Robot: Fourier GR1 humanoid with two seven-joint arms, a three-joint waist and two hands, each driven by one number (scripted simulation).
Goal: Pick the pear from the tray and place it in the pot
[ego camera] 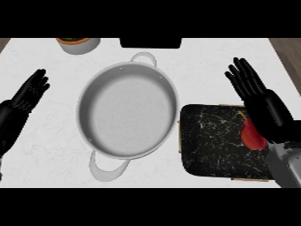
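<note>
The pear [252, 134] sits on the tray [208, 145], partly under the right hand [263, 99], whose fingers are straight and wide, holding nothing. A clumsy grab could bump it so it rolls off. The left hand [28, 92] rests open.

White counter [48, 145] — planter [78, 44], black block [150, 42] at back.

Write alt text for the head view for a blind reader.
A red pear lies on a black marbled tray, partly hidden by the open right hand; beside it stands an empty grey metal pot. The left hand rests open.
</note>
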